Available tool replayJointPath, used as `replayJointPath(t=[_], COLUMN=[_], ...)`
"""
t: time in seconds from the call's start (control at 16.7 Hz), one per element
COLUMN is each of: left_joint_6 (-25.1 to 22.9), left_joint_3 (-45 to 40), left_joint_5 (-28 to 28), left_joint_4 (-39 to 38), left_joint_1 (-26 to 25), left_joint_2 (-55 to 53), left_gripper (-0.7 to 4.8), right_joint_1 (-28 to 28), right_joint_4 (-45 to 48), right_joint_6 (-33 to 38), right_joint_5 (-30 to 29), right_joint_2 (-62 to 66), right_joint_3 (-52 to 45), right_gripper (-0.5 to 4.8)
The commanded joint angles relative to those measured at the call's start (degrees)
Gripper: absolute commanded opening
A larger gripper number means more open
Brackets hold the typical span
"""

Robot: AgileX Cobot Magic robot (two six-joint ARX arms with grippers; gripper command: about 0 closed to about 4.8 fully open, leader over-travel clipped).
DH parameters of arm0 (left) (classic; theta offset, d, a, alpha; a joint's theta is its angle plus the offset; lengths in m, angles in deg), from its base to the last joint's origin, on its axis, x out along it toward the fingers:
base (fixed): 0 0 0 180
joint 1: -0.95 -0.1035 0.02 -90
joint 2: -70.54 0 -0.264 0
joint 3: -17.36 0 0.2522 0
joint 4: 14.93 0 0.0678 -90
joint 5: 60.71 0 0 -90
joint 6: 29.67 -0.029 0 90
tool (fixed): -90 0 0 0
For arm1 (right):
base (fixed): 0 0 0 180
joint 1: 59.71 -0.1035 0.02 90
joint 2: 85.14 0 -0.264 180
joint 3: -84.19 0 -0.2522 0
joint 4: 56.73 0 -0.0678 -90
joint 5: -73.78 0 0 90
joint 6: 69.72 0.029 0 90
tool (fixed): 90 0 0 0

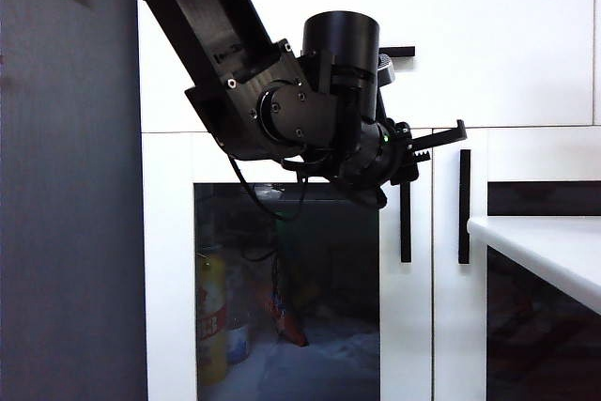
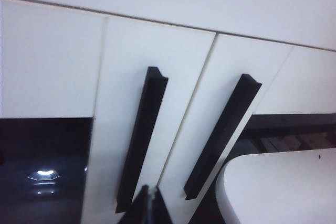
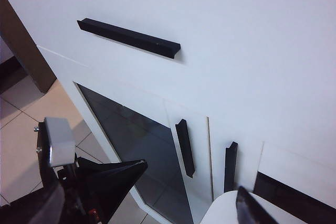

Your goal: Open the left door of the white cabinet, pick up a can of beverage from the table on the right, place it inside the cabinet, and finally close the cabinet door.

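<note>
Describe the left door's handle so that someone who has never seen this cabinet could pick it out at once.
On the white cabinet, look below the wide drawer to the two glass-paned doors. Two vertical black bar handles stand side by side at the seam; the left door's handle is the left one, just below the shut left gripper, farther from the white table than its twin.

The white cabinet (image 1: 526,63) stands shut on a pale tiled floor (image 3: 21,124), and through the dark glass of the left door (image 1: 286,288) a yellow bottle (image 1: 212,312) and a red packet (image 1: 286,312) stand on its bottom shelf. The table (image 1: 540,246) pokes in beside the right-hand door, only its bare white corner visible.
</note>
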Motion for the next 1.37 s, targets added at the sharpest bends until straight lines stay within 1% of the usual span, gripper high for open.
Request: replayJointPath(t=[0.06, 0.3, 0.48, 0.54, 0.6, 0.66, 0.72, 0.78, 0.84, 0.9, 0.96, 1.13, 1.25, 1.31, 1.37], left_joint_6=[0.0, 0.0, 0.4, 0.4, 0.4, 0.2, -0.6, -1.6, -2.2, -2.2, -2.3, -3.9, -3.9, -4.0, -3.9], left_joint_3=[0.2, 0.4, 0.7, 1.5, 3.4, 5.5, 9.1, 12.0, 13.8, 16.6, 18.3, 22.0, 23.7, 24.5, 25.3], left_joint_5=[-0.2, -0.2, -0.4, -0.3, 0.0, 0.7, 2.6, 5.3, 7.2, 8.6, 8.6, 9.7, 10.0, 10.0, 10.0], left_joint_4=[0.4, 0.6, 3.4, 3.3, 2.8, 2.4, 1.4, -1.2, -3.1, -5.7, -6.5, -7.0, -7.0, -6.8, -6.8], left_joint_1=[0.1, 0.1, 0.1, 0.1, 0.3, 0.4, 0.9, 1.1, 1.1, 1.1, 1.0, 0.5, 0.1, 0.1, 0.0], left_joint_2=[0.3, 0.3, -0.8, -2.2, -3.9, -5.4, -7.7, -8.9, -9.6, -10.8, -11.5, -13.4, -14.8, -15.5, -16.3], left_gripper=[-0.05, -0.05, 0.03, 0.95, 1.56, 1.63, 1.64, 2.15, 2.82, 3.96, 4.1, 4.01, 3.98, 3.89, 3.52], right_joint_1=[0.0, 0.0, 0.0, 0.0, 0.0, 0.0, 0.0, 0.0, 0.0, 0.0, 0.0, 0.0, 0.0, 0.0, 0.0], right_joint_4=[1.4, 2.7, 2.6, 2.6, 2.6, 2.6, 2.6, 2.6, 2.6, 2.6, 2.5, 2.5, 2.5, 2.5, 2.5], right_joint_6=[-0.2, -0.4, -0.7, -1.6, -1.7, -1.7, -1.8, -1.9, -1.9, -1.9, -1.9, -1.9, -2.2, -2.3, -2.4], right_joint_5=[0.1, 0.1, 0.1, 1.0, 1.4, 1.3, 1.4, 1.4, 1.3, 1.3, 1.3, 1.3, 1.4, 1.4, 1.4], right_joint_2=[-0.3, -0.2, -0.2, -0.2, -0.2, -0.2, -0.2, -0.2, -0.2, -0.2, -0.2, -0.2, -0.2, -0.2, -0.2], right_joint_3=[0.2, 0.2, 0.2, 0.2, 0.2, 0.2, 0.2, 0.2, 0.2, 0.2, 0.2, 0.2, 0.2, 0.2, 0.2], right_gripper=[4.18, 4.18, 4.18, 4.18, 4.18, 4.18, 4.18, 4.18, 4.18, 4.18, 4.18, 4.18, 4.18, 4.18, 4.18])
